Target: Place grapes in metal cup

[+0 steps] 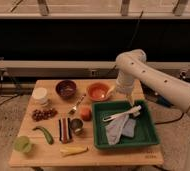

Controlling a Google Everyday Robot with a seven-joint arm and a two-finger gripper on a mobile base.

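On the left side of a wooden counter [113, 156], the grapes [43, 114] lie as a small dark reddish-purple bunch, just in front of a white lidded tub [39, 95]. The metal cup [77, 125] stands upright nearer the middle, apart from the grapes, with a striped object [64, 129] just to its left and an orange-red round fruit [85, 113] just behind it. A green pepper [44, 134] lies in front of the grapes. At the back sit a dark maroon bowl [66, 88] and an orange bowl [98, 91]. A green tray [150, 134] fills the right side and holds a grey cloth [120, 130]. The robot's white arm reaches down from the right. Its tool [131, 101] hangs over the tray's back edge, well apart from the grapes and the cup; it is open.
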